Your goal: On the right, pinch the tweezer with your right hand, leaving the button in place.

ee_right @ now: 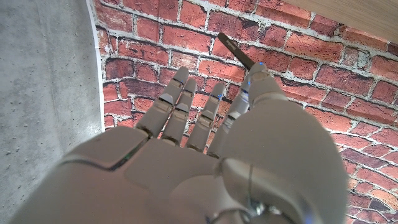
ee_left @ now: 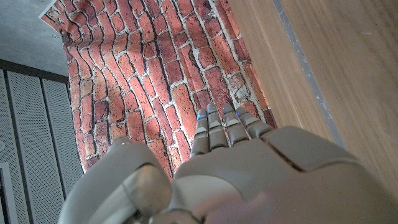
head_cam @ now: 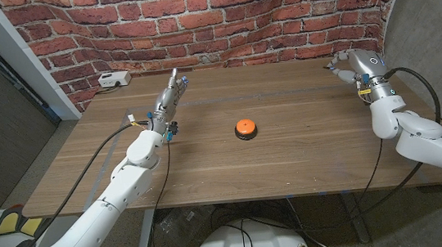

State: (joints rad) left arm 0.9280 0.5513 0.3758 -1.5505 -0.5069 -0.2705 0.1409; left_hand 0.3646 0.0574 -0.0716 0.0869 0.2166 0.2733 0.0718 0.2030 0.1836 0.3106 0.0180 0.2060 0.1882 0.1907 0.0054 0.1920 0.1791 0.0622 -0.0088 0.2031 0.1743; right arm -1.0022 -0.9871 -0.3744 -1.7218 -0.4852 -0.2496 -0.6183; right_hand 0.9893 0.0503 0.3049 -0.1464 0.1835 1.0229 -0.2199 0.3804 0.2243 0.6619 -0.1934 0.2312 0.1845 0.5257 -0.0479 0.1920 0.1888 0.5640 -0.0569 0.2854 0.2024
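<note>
The orange button (head_cam: 244,127) on its black base sits at the middle of the wooden table (head_cam: 307,155). My right hand (head_cam: 355,67) is raised over the table's far right corner, well apart from the button. In the right wrist view a thin dark tweezer (ee_right: 232,50) sticks out from between the thumb and a finger of my right hand (ee_right: 205,143), which pinches it while the other fingers reach out straight. My left hand (head_cam: 169,100) hovers left of the button with its fingers stretched toward the wall, and it holds nothing (ee_left: 224,168).
A white box (head_cam: 113,80) lies at the table's back left corner by the brick wall (head_cam: 218,17). A grey wall stands on the right. Cables run along my left forearm (head_cam: 128,174).
</note>
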